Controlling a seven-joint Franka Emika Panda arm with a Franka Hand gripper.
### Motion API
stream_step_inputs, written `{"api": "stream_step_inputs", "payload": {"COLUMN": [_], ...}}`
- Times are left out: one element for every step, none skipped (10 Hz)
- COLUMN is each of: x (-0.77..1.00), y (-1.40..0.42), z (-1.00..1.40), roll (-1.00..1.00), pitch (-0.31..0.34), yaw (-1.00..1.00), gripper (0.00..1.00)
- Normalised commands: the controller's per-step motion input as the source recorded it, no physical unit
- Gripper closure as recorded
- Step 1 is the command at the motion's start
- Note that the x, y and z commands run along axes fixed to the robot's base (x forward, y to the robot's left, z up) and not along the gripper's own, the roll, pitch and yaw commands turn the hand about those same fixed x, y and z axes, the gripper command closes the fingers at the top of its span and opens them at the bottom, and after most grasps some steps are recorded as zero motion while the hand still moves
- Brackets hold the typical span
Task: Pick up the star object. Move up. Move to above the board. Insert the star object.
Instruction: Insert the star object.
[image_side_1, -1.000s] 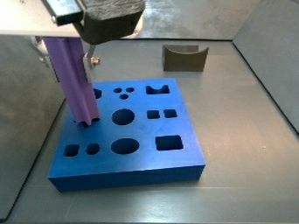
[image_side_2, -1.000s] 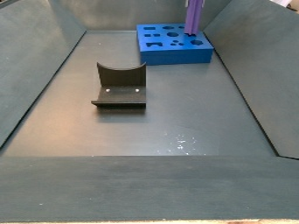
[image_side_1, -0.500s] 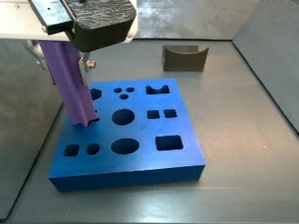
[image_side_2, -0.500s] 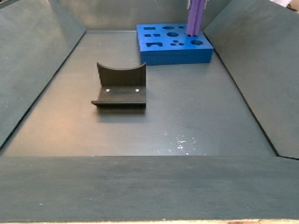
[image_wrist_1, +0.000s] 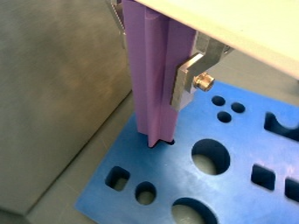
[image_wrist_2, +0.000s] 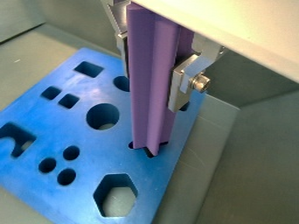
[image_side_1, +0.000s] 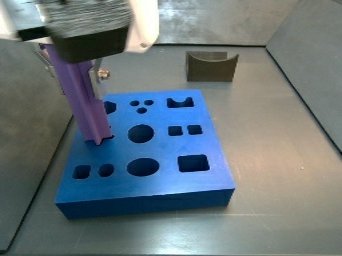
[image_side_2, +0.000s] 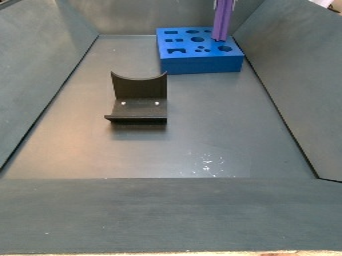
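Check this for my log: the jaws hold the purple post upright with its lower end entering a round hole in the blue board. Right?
Not quite. The hole is star-shaped, not round. In a wrist view the purple post goes down into a star-shaped opening near the edge of the blue board, with the round holes apart from it. The rest stands: the gripper holds the post upright, jaws shut on it, above the board.

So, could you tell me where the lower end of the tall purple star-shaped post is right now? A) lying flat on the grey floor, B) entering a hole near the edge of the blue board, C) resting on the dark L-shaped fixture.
B: in a wrist view the hand holds the tall purple star-shaped post upright, its lower end in a hole near the edge of the blue board.
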Motion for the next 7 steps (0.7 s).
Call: {"api": "stream_step_inputs", "payload": {"x": [0.0,0.17,0.0,0.0,-0.03,0.0,0.0], "y": [0.0,0.13,0.09,0.0,-0.21,-0.04,0.0], "z": [-0.04,-0.3,-0.15,-0.04,-0.17,0.0,-0.02], "roll": [0.0,0.03,0.0,0.02,0.23,0.04,0.0], "pitch": [0.0,0.0,0.0,0.0,0.0,0.0,0.0], "yaw": [0.0,0.15,0.04,0.0,-0.15,0.0,0.0], "gripper": [1.0,1.0,1.0,1.0,1.0,1.0,1.0]}}
